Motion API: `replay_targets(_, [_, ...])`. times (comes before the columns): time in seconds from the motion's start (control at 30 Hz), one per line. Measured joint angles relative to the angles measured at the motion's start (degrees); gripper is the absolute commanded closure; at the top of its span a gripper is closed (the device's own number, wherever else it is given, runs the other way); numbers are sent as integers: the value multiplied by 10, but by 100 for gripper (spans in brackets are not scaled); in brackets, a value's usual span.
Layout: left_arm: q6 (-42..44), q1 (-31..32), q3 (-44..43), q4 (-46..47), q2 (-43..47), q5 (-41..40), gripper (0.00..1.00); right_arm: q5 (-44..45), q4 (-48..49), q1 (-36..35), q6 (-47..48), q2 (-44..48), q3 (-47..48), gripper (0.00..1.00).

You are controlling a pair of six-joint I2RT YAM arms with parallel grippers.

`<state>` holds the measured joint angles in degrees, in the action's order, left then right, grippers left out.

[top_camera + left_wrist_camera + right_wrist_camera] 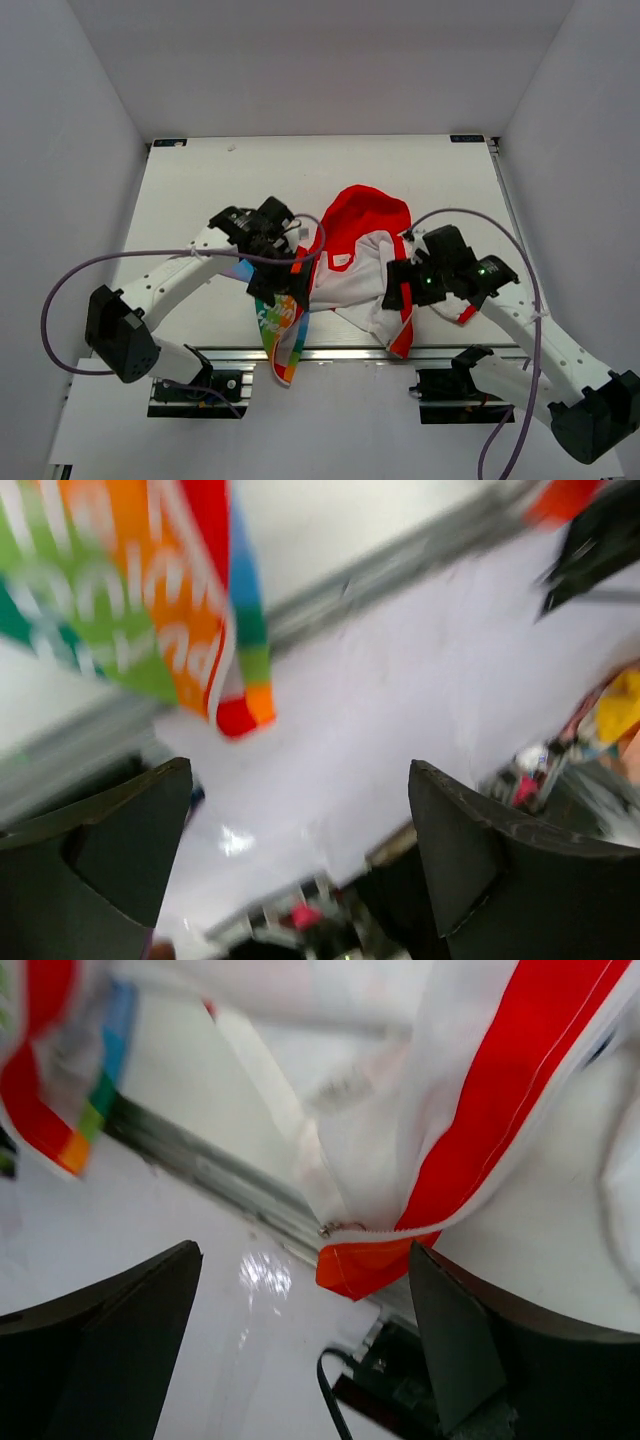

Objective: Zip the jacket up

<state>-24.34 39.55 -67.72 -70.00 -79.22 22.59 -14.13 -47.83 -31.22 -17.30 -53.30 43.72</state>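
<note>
The left fingers stand apart and hold nothing; the rainbow front panel of the jacket hangs beyond them, off toward one tip. The right fingers also gape empty, with the red hem corner and the zipper's bottom end just past their gap. Farther out the jacket lies open on the table, lining up and front edges well apart. By my reckoning the zipping is not yet begun: the two ends must first be joined.

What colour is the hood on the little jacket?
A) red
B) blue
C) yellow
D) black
A: the hood, at the far end of the jacket, is plain red in the top view.
</note>
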Motion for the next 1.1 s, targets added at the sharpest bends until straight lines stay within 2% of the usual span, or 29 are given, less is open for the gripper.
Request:
replay_targets(0.1, [1,1,-100,31,-45,-46,2,57,28,1,-3,-16,74,11])
replay_targets(0.2, [1,0,-176,76,-105,-104,2,124,59,21,-8,-71,123,11])
replay_targets(0.4, [6,-5,-387,116,-345,-222,2,173,113,105,-1,-266,210,11])
replay_targets(0.5, [17,-8,-447,114,-447,-258,2,185,127,126,9,-354,252,11])
replay_targets(0.6, [28,-10,-448,103,-502,-265,2,176,148,129,18,-410,266,11])
replay_targets(0.67, [33,-11,-416,105,-509,-264,2,155,158,129,24,-436,267,11])
replay_targets(0.87, [31,-14,-306,108,-443,-264,2,107,189,128,30,-490,266,11])
replay_targets(0.97, [21,-16,-278,110,-393,-263,2,97,207,128,30,-502,266,12])
replay_targets(1.1, [4,-17,-243,127,-335,-255,2,94,231,128,30,-508,262,23])
